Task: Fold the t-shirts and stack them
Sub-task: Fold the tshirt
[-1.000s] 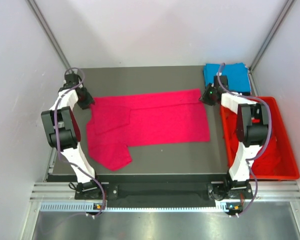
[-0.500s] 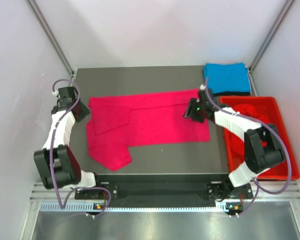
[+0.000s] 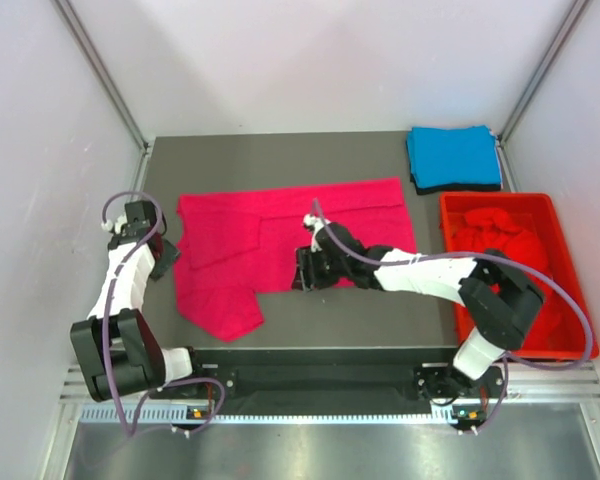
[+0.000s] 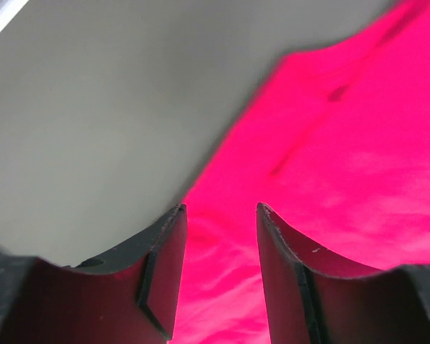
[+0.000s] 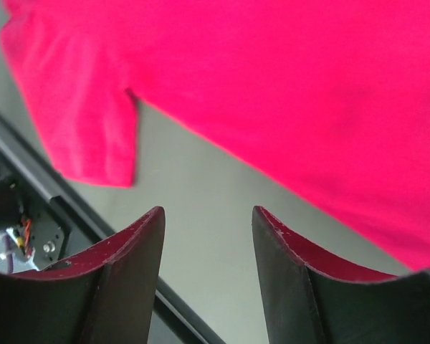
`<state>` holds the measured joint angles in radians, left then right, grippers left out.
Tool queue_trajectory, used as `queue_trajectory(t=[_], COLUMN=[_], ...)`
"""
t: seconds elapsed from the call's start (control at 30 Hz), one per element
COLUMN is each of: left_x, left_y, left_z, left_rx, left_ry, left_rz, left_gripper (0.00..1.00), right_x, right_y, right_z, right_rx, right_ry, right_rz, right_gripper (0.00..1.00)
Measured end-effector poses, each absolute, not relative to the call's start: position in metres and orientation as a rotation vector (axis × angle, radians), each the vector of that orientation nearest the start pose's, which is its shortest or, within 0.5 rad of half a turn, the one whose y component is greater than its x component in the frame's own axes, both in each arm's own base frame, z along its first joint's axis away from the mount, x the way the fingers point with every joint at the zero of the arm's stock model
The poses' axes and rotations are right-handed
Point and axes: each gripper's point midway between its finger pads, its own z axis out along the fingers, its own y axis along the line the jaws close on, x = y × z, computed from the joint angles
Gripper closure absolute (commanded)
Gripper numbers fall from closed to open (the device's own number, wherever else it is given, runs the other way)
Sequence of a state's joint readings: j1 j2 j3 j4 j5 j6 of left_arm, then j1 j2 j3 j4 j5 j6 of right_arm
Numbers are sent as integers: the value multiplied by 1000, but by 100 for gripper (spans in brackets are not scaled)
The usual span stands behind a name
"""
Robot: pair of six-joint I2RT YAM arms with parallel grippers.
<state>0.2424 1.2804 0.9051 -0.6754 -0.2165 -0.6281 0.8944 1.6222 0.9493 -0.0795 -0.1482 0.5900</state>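
A bright pink t-shirt lies spread flat across the dark table, one sleeve hanging toward the front left. My left gripper hovers at the shirt's left edge; in the left wrist view it stands open, with pink cloth below and nothing pinched. My right arm reaches leftward over the shirt. Its gripper is at the front hem; in the right wrist view it is open over bare table, the pink t-shirt just beyond. A folded blue t-shirt rests at the back right.
A red plastic crate stands on the right, with crumpled red t-shirts inside. Grey walls close in on the left, back and right. The table's front edge and frame lie just past the right gripper.
My right arm swung left from the shirt's back right corner to its front hem, and its jaws opened. My left gripper slid nearer along the shirt's left edge and opened a little.
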Motion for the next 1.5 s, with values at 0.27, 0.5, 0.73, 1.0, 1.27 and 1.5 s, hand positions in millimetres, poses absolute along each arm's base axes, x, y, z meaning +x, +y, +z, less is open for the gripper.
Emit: queue_trajectory(t=[0.27,0.5,0.73,1.0,1.27,1.5], left_x=[254,231,226,301,320,323], left_y=[96,87,89,104,125,122], left_z=[84,55,53,130,140,115], left_rx=[-1297,-1371,-1398,-1191,-1238,-1310], left_ry=[2308,2371,2384,2184,2061,2090], left_rz=[180,166,121,-220,-382,-461], left_gripper=[51,50,50,49,49,49], right_x=[185,183,163,116,107,111], right_y=[419,454,465,516,541,553], right_z=[62,58,45,61,40,30], right_rx=[-736,-763,-984,-1354,-1551,-1604], right_ry=[2362,2349,2219,1829,1610,1550], right_rz=[878,882,783,783,700,638], right_gripper=[46,44,42,37,39,81])
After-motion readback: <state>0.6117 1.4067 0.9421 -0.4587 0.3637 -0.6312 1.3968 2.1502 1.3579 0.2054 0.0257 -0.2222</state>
